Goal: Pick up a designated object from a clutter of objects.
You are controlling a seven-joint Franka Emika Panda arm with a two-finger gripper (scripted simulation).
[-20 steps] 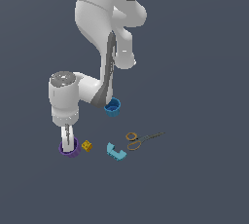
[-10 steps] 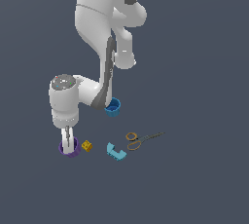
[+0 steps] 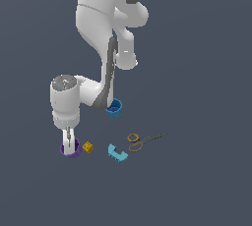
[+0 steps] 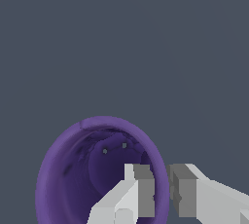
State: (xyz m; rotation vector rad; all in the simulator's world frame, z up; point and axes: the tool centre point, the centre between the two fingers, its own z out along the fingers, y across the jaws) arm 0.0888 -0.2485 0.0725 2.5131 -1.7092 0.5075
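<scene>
The designated object, a small purple cup [image 3: 74,153], stands at the exterior view's left end of the clutter of objects. My gripper [image 3: 69,140] comes straight down onto its rim. In the wrist view the purple cup [image 4: 63,179] is seen from above with its dark inside showing. My gripper [image 4: 162,194] straddles the cup's wall, one finger inside and one outside. The wall fills the narrow gap between the pads, so the gripper is shut on the rim.
A tiny yellow block [image 3: 88,147] lies just beside the purple cup. Further to the exterior view's right are a light-blue bracket piece [image 3: 117,153] and scissors with orange handles [image 3: 140,141]. A blue cup [image 3: 114,108] stands behind, by the arm's elbow.
The arm and the purple cup stay almost where they were; no clear movement shows in the exterior view.
</scene>
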